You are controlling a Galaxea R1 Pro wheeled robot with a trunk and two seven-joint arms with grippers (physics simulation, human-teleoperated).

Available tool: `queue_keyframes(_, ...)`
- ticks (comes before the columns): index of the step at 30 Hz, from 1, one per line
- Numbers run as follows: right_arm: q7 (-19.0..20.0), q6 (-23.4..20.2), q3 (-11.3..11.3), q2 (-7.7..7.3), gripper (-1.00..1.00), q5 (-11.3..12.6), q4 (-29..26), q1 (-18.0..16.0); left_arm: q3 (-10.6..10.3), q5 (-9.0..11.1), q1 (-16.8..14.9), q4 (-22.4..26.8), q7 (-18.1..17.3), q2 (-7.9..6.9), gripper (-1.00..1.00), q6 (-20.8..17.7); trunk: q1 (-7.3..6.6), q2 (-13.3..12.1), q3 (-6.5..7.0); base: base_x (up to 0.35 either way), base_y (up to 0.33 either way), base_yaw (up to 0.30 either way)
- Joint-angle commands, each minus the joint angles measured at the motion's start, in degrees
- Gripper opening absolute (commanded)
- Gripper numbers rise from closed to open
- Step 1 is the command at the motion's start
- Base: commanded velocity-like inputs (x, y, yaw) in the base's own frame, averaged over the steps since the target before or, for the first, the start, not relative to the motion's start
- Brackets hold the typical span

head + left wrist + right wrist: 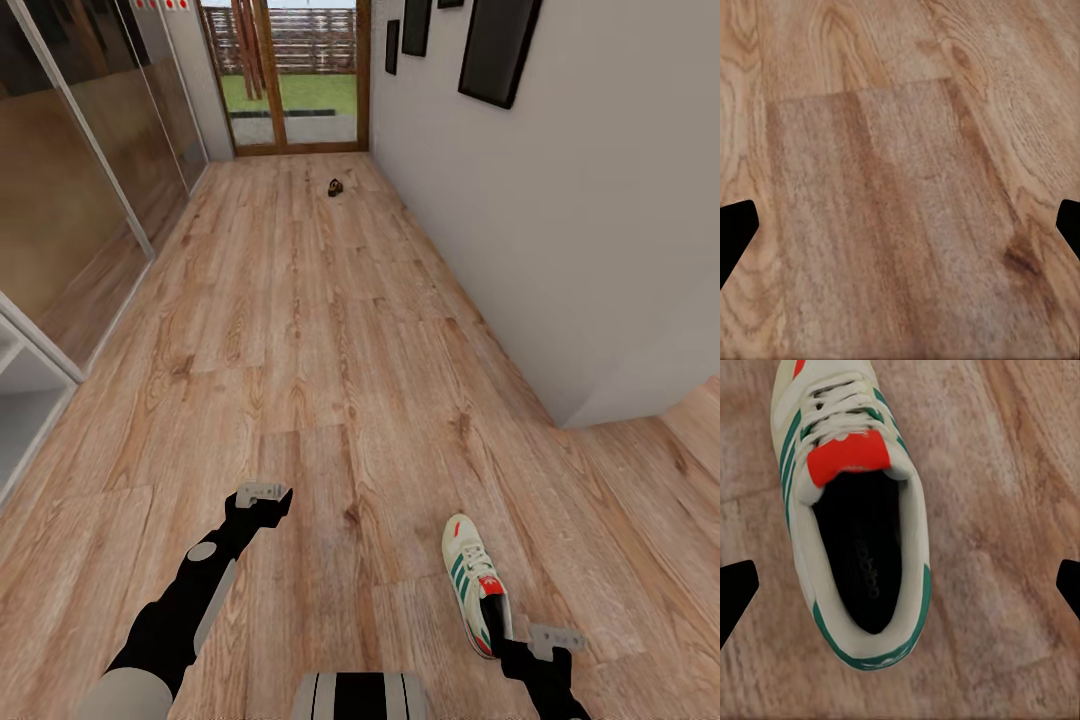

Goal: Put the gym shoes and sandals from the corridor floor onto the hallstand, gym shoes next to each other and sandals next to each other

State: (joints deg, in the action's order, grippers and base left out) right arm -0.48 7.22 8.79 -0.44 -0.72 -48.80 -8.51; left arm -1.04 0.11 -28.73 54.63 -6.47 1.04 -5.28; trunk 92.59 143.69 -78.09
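Looking down along the left gripper [900,225], we see the corridor floor [892,195], light brown wood-grain planks whose streaks run roughly lengthwise through the picture, with a slightly darker, greyer plank in the middle that ends at a straight seam and paler, more orange boards on both sides. A small dark knot [1022,259] marks the wood near one edge of that middle plank, and wavy ring patterns show in the board beyond the seam. Our two black fingertips [736,234] poke in at opposite edges, spread wide apart with bare floor between them.
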Motion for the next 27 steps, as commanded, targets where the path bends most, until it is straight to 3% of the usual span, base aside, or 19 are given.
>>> queue_keyframes(1,-0.05,0.16,0.01,0.0,1.0,-0.08,0.03,-0.02,0.07,0.03,-0.01,0.1,-0.21,0.02,1.0,-0.34,0.01,0.03,-0.27,0.0,0.0,0.0)
queue_keyframes(27,-0.05,0.16,0.09,0.09,1.0,-0.08,-0.06,-0.02,0.07,0.03,-0.01,0.05,-0.21,0.02,1.0,-0.35,0.68,0.38,-8.13,0.0,0.0,0.0)
